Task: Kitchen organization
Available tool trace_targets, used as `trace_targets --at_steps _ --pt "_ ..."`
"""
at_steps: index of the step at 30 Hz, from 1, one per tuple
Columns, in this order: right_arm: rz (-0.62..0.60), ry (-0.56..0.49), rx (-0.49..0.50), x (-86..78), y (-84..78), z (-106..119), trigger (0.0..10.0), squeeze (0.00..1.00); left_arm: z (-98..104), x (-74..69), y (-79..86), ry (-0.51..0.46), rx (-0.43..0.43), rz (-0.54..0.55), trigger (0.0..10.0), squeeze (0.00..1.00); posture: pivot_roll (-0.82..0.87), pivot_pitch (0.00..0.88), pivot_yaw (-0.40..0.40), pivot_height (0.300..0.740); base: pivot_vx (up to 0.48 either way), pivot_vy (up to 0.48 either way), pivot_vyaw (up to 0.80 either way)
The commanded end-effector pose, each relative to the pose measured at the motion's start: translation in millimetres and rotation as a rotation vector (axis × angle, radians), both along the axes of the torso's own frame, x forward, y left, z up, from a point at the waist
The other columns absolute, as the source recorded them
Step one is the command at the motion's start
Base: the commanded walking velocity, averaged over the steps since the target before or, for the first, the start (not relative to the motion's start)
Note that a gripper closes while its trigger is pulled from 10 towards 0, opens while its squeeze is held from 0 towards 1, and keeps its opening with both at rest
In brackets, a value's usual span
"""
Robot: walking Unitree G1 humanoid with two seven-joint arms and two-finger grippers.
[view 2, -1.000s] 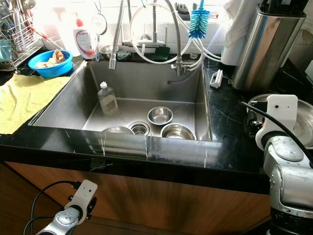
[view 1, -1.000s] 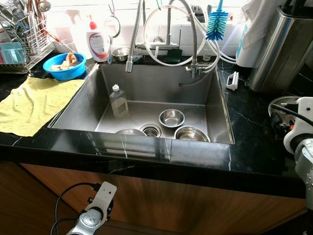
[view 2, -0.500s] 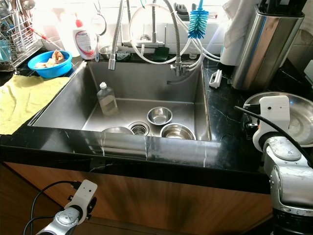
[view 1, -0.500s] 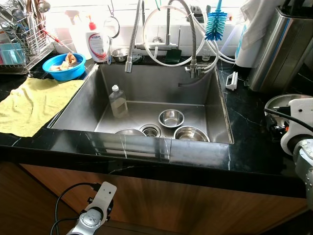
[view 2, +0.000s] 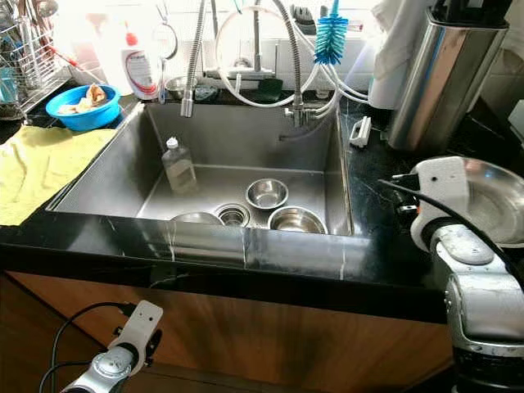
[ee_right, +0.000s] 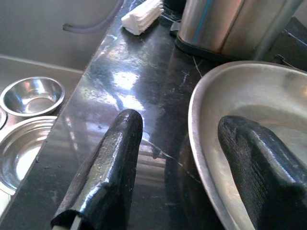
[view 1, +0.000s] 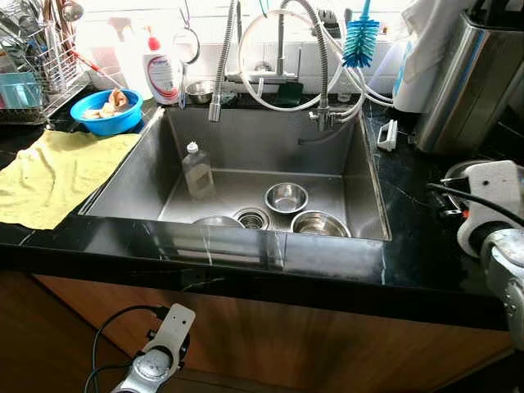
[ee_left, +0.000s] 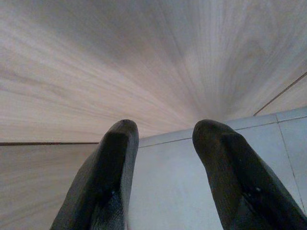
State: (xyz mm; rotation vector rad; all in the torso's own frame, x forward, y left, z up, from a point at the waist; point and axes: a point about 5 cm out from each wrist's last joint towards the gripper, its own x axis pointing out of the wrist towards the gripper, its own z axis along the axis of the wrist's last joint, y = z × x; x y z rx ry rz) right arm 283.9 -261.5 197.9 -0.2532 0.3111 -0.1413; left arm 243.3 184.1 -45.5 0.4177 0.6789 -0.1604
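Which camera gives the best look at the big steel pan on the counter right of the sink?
The right wrist view: the steel pan is close, its rim between the open right gripper fingers. The eye views show it partly hidden behind that arm.

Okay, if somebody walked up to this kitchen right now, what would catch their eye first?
Probably the deep steel sink in the black counter, with small steel bowls and a clear bottle standing at its bottom. Next, the right gripper, open, straddling the rim of a large steel pan on the counter to the sink's right. A yellow cloth lies left of the sink.
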Motion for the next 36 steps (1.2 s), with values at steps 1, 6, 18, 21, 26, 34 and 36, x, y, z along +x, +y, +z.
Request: trace_targets --at_steps 1,6,18,21,26,34,36 --pt "0.027 -0.014 0.0 0.9 4.5 6 10.0 0.0 -1 -2.0 4.9 0.009 0.007 0.012 10.0 0.0 -0.15 0.0 0.044 0.74 0.0 0.0 0.0" --pt "0.016 0.005 0.001 -0.1 2.4 3 10.0 0.0 -1 -2.1 5.1 0.011 0.008 0.012 10.0 0.0 -0.15 0.0 0.043 0.74 0.0 0.0 0.0" --pt "-0.015 -0.005 0.047 6.2 5.4 1 10.0 0.0 -1 -1.5 2.7 0.006 0.003 0.012 10.0 0.0 -0.15 0.0 0.04 0.74 0.0 0.0 0.0" --pt "-0.021 0.01 0.047 4.6 4.8 -2 10.0 0.0 -1 -1.6 2.4 0.006 0.003 0.011 10.0 0.0 -0.15 0.0 0.04 0.74 0.0 0.0 0.0" --pt "-0.043 0.033 0.036 2.9 -0.3 -6 10.0 0.0 -2 -2.4 2.5 0.009 0.003 0.011 10.0 0.0 -0.15 0.0 0.037 0.74 0.0 0.0 0.0" --pt "-0.086 0.033 0.006 2.3 -9.6 -4 10.0 0.0 -2 -3.2 2.4 0.011 0.003 0.012 10.0 0.0 -0.15 0.0 0.037 0.74 0.0 0.0 0.0" --pt "-0.086 0.037 0.006 2.0 -9.9 -5 10.0 0.0 -2 -3.3 2.5 0.01 0.004 0.011 10.0 0.0 -0.15 0.0 0.037 0.74 0.0 0.0 0.0"
